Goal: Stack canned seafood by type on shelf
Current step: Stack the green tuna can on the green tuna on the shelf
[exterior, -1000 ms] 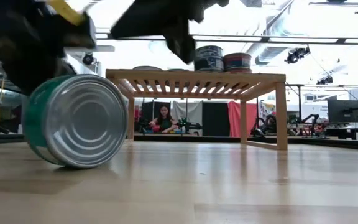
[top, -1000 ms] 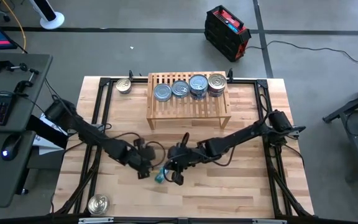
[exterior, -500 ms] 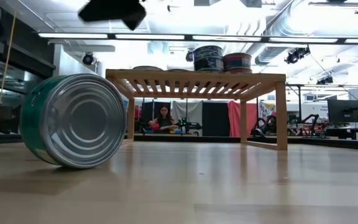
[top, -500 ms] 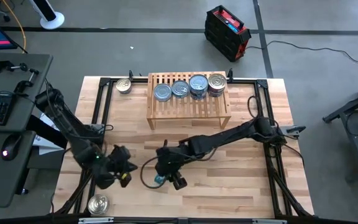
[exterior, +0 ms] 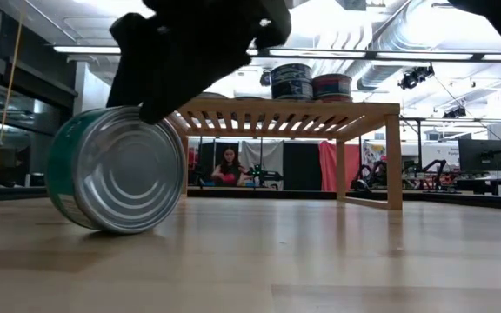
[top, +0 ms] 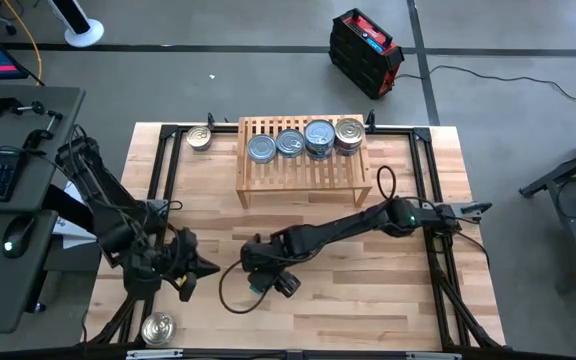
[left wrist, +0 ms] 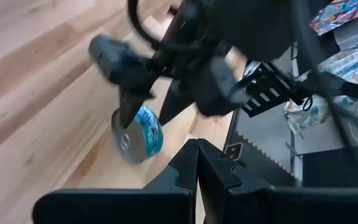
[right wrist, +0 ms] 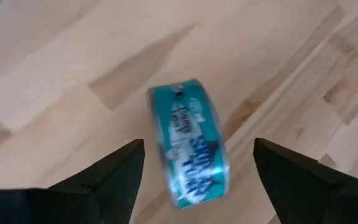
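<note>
I see a teal-labelled tin (right wrist: 188, 144) lying on its side on the desk (top: 398, 290), out in front of the shelf (top: 303, 165) and nearer the front edge, its ribbed end facing the low camera. My right gripper (top: 265, 281) is directly above it with the fingers (right wrist: 107, 171) spread wide on either side, released, not touching the label. Two single tins (top: 304, 139) and two stacks of two stand in a row along the shelf's back edge. Another tin (top: 199, 138) sits at the desk's back edge just left of the shelf, and one (top: 157, 328) at the front left corner. My left gripper (top: 190, 272) hangs over the front left area, fingertips pressed together, empty.
</note>
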`<state>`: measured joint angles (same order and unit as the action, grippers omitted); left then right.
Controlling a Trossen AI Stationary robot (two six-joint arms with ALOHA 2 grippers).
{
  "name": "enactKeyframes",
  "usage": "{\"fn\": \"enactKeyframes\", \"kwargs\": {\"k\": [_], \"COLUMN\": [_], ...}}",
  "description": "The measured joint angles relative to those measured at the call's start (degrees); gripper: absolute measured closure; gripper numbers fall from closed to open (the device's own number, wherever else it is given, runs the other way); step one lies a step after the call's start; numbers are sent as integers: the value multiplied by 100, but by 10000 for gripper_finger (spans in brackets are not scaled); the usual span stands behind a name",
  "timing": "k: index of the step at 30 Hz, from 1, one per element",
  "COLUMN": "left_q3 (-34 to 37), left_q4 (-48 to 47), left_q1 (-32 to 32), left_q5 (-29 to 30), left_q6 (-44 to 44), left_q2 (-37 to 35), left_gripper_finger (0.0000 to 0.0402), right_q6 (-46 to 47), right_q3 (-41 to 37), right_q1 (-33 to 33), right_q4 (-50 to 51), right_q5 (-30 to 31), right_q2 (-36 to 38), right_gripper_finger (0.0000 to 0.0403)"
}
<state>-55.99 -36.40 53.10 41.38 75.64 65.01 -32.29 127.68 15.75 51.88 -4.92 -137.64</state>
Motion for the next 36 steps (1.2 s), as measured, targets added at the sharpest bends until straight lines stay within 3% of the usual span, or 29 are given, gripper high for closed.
{"fn": "enactKeyframes", "kwargs": {"k": [7,13,27,31,36], "left_q3": [-46,-46,-46,-46,-46], "left_q4": [-17,25,18,23,57], "left_q1": [-2,-4,-4,-76,-278], "left_q5": [194,498,530,523,817], "left_q6": [-215,-241,-776,-985,-1736], "left_q2": [7,7,5,-125,-580], "left_gripper_finger": [401,401,401,401,401], "right_q6": [30,59,382,600,1246], "right_q3": [4,4,-2,59,676], "right_q1": [0,15,84,167,212], "right_q4": [-26,-72,-35,337,1222], "right_q5": [33,36,-163,132,664], "right_q2": [-16,-92,-231,-86,373], "right_gripper_finger": [118,161,243,288,288]}}
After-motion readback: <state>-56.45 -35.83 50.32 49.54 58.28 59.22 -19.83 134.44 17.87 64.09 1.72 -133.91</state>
